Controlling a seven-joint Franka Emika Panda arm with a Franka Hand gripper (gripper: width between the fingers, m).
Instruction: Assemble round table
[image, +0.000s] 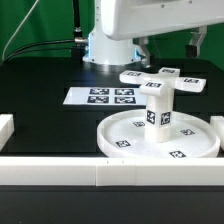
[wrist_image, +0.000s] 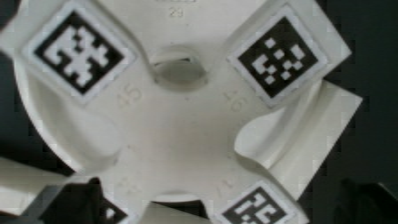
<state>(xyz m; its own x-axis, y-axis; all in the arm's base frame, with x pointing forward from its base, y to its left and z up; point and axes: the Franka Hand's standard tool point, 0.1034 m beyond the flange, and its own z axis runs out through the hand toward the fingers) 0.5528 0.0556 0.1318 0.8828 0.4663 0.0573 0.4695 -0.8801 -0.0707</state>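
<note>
While the exterior view shows the cross-shaped piece (image: 163, 77) atop the short cylinder (image: 157, 113), only its tagged hub (wrist_image: 178, 70) fills the wrist view; the jaws are open.

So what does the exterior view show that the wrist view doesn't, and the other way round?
Only the exterior view shows the short cylinder standing upright at the round disc's middle, the marker board, the white border rails and the arm.

Only the wrist view shows the small central hole and the tags close up.

Both show the round disc and the cross-shaped piece, which appears to sit on top of the cylinder.
</note>
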